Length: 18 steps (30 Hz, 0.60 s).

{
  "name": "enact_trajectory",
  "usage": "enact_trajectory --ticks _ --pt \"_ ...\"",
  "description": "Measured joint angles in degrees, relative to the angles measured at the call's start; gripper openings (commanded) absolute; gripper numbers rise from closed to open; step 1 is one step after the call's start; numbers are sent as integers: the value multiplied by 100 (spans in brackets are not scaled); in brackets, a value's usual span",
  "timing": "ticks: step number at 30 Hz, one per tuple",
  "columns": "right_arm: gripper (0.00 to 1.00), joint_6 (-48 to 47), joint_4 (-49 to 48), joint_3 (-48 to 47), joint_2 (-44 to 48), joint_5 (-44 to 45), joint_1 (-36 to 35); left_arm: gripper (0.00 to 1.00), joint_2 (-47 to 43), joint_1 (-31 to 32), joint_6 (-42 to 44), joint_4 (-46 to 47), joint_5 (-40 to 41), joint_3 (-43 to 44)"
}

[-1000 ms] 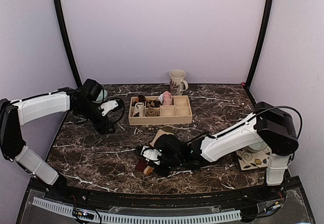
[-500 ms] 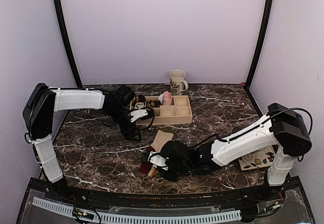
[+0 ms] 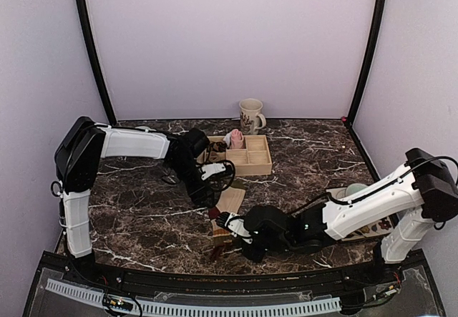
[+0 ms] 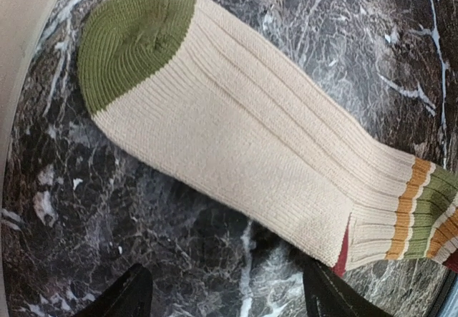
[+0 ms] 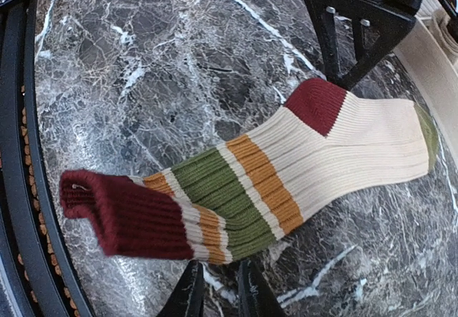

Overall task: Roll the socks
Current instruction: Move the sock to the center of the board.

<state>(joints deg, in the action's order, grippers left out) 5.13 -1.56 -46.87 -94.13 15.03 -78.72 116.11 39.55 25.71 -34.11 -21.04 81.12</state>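
The tan sock [image 3: 230,201] lies flat on the marble. It has a green toe, a red heel, green and orange stripes and a dark-red cuff. In the left wrist view it [image 4: 236,131] lies just beyond my left gripper [image 4: 229,299], which is wide open and empty. My left gripper [image 3: 212,194] hovers at its heel side. In the right wrist view the sock's [image 5: 315,159] cuff is folded over. My right gripper [image 5: 220,274] sits at its edge, the jaws a narrow gap apart with only marble between them. The pink sock [image 3: 236,139] sits in the wooden tray.
The wooden compartment tray [image 3: 247,165] stands behind the sock with small rolled bundles in its left cells. Its edge shows in both wrist views [image 4: 18,52] [image 5: 440,52]. A mug [image 3: 250,114] stands at the back. A patterned tile [image 3: 358,225] lies at the right.
My left arm has swung from the far left to the tan sock. My right gripper has drawn back to the right along the front, and the sock lies about where it was.
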Motion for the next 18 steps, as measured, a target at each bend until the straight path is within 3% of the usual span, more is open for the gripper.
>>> enact_trajectory --ticks 5,8,9,10,11,18 --pt "19 498 321 413 525 269 -297 71 57 39 -83 0 -136 107" --pt "24 761 503 507 723 348 -417 75 127 61 -96 -55 -142 238" --pt "30 852 564 540 820 400 -444 76 146 66 -96 -57 -142 293" --pt "74 929 592 566 903 457 -459 77 153 74 -94 -70 -136 334" --pt "96 1012 603 579 970 533 -468 77 153 76 -87 -81 -125 361" --pt "99 1711 426 798 1585 1891 -472 86 118 81 -42 -192 -79 378"
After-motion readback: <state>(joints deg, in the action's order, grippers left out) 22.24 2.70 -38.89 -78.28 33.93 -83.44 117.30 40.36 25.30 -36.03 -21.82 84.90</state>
